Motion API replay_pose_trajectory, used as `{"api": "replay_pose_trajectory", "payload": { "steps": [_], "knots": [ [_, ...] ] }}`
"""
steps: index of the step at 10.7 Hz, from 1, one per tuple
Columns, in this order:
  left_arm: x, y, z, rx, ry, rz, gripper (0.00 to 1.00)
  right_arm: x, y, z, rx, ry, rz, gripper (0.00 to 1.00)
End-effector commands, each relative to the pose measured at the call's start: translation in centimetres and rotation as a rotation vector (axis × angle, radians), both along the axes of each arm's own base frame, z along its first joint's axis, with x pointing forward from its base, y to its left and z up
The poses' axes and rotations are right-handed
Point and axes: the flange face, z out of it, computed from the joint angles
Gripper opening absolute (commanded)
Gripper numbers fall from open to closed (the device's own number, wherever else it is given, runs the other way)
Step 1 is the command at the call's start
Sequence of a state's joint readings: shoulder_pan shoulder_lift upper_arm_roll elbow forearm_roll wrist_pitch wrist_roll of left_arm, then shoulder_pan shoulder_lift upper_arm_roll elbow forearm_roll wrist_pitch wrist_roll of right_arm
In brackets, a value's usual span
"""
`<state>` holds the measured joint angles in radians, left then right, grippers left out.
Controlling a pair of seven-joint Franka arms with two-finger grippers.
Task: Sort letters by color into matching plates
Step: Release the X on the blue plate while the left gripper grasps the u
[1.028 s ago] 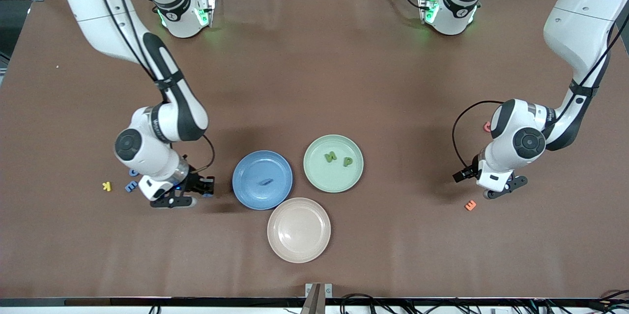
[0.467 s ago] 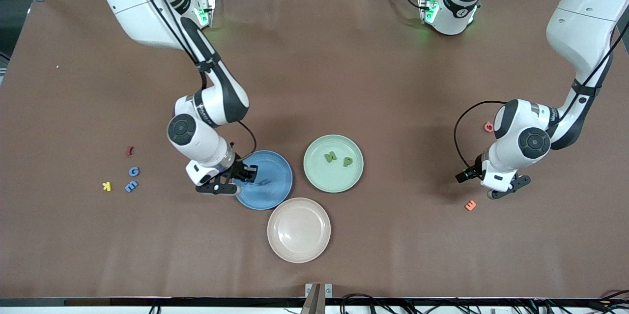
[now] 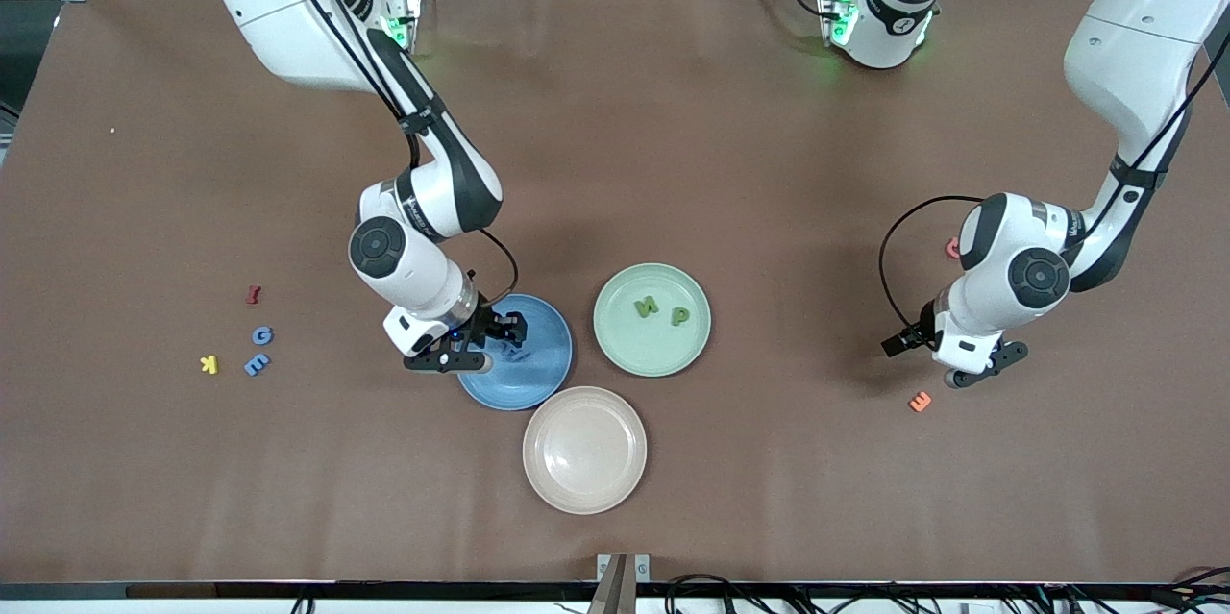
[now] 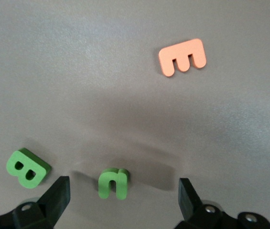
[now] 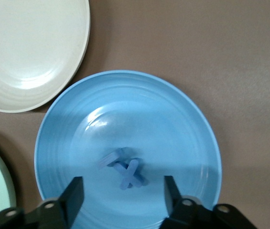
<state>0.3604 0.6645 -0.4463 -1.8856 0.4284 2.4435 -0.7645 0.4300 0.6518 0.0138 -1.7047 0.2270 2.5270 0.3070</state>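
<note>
Front view: right gripper (image 3: 485, 345) has come from the table's right-arm end to over the blue plate (image 3: 543, 374).
Right gripper: fingers spread wide, holding nothing.
Blue plate: X (image 5: 130, 174) lies in it, touching another blue letter (image 5: 110, 159); this drop looks done.
Blue G (image 3: 261, 335), E (image 3: 256, 364): on the table toward the right arm's end, still to sort.
Left gripper (image 3: 972, 374): low, wide open around green U (image 4: 113, 183); B (image 4: 27, 168) just beside.
Green plate (image 3: 615, 345): holds N (image 3: 647, 307), P (image 3: 680, 315).

The brown surface (image 3: 673, 143) carries three plates: blue (image 3: 538, 381), green (image 3: 615, 345), beige (image 3: 584, 489); loose letters lie scattered.
</note>
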Motion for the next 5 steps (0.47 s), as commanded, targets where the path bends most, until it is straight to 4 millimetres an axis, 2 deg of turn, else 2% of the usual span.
{"api": "replay_pose_trajectory", "payload": {
  "steps": [1, 4, 5],
  "knots": [
    [-0.3, -0.1, -0.5, -0.028, 0.003, 0.01, 1.0, 1.3, -2.6, 1.2, -0.006, -0.025, 0.058, 1.0],
    [-0.3, -0.1, -0.6, -0.028, 0.004, 0.009, 1.0, 3.4, -10.3, 3.2, -0.056, -0.016, 0.176, 1.0],
    [-0.3, -0.2, -0.6, -0.028, 0.004, 0.007, 0.62, 3.6, -12.2, 3.6, -0.062, 0.001, 0.196, 1.0]
  ]
}}
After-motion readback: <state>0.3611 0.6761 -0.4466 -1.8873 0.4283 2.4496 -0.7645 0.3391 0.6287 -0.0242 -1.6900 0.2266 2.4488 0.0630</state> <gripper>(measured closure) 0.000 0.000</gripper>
